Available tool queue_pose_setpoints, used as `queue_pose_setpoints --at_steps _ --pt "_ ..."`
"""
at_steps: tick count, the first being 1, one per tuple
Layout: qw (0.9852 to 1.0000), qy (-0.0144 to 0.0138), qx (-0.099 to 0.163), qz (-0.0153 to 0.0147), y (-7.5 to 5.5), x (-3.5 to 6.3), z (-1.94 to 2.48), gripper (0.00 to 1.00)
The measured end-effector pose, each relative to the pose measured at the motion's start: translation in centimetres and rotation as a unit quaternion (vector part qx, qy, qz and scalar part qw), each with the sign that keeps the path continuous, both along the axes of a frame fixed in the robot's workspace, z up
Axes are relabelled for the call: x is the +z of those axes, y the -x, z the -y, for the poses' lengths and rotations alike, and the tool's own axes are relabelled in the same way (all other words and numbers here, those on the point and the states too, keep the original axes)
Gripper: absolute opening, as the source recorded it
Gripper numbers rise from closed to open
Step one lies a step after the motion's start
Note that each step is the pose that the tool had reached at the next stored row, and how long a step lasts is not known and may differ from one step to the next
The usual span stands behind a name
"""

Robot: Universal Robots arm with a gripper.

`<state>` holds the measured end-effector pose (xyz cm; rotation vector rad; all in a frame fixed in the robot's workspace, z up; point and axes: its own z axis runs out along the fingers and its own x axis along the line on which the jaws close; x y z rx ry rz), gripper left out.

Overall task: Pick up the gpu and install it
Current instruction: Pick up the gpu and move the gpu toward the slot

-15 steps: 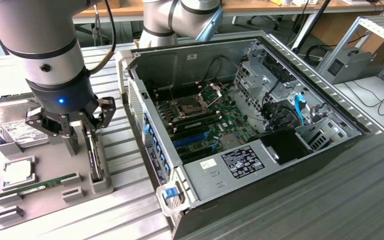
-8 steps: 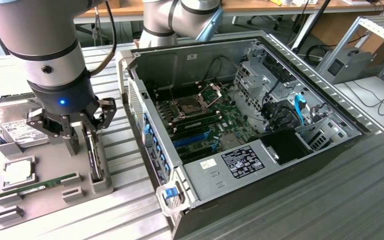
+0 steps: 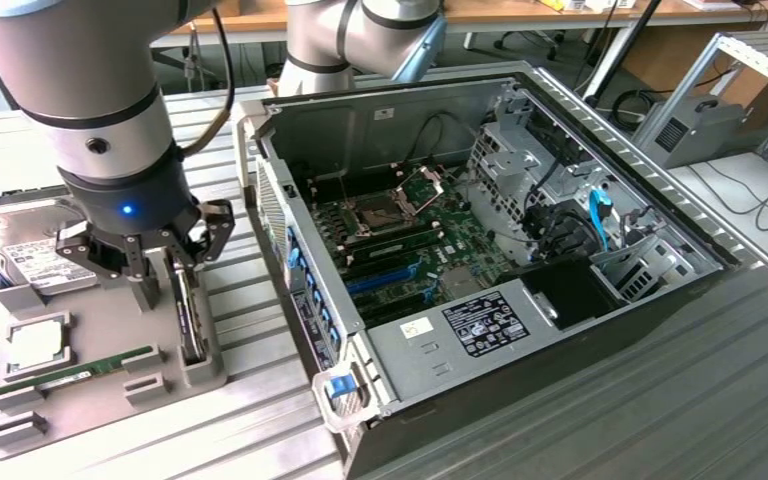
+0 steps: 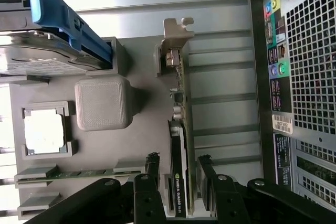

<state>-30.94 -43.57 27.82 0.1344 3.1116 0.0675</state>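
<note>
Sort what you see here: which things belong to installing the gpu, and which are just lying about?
Belong to the job:
gpu, standing on edge in the grey holder; gripper, open around it; computer case, side open.

Just lying about:
hard drive; memory stick; processor chip.
</note>
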Motion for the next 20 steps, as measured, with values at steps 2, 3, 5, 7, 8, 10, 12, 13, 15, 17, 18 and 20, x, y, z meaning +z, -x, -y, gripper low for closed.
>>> queue_pose_setpoints --at_steps 2,3,5,7,8,10,12,13,15,17,18,20 --pt "1.0000 0.0000 0.000 -0.0001 -0.1 -0.01 0.23 0.42" --pt "1.0000 0.0000 0.000 -0.0001 -0.1 -0.02 0.30 0.42" --pt "1.0000 0.0000 0.000 0.0000 -0.1 -0.19 0.32 0.42" --pt "1.0000 0.0000 0.000 -0.0001 -0.1 -0.43 0.32 0.42" --pt "1.0000 0.0000 0.000 -0.0001 -0.1 -0.56 0.32 0.42" --pt "1.0000 0.0000 0.000 -0.0001 -0.1 -0.75 0.32 0.42" --pt "1.0000 0.0000 0.000 -0.0001 -0.1 -0.93 0.32 0.42" --pt "1.0000 0.0000 0.000 0.0000 -0.1 -1.03 0.32 0.42" --pt "1.0000 0.0000 0.000 0.0000 -0.2 -1.23 0.32 0.42" --pt "1.0000 0.0000 0.000 0.0000 -0.2 -1.44 0.32 0.42" --pt "1.0000 0.0000 0.000 -0.0001 -0.2 -1.54 0.32 0.42" --pt "1.0000 0.0000 0.000 -0.0001 -0.1 -1.79 0.32 0.42"
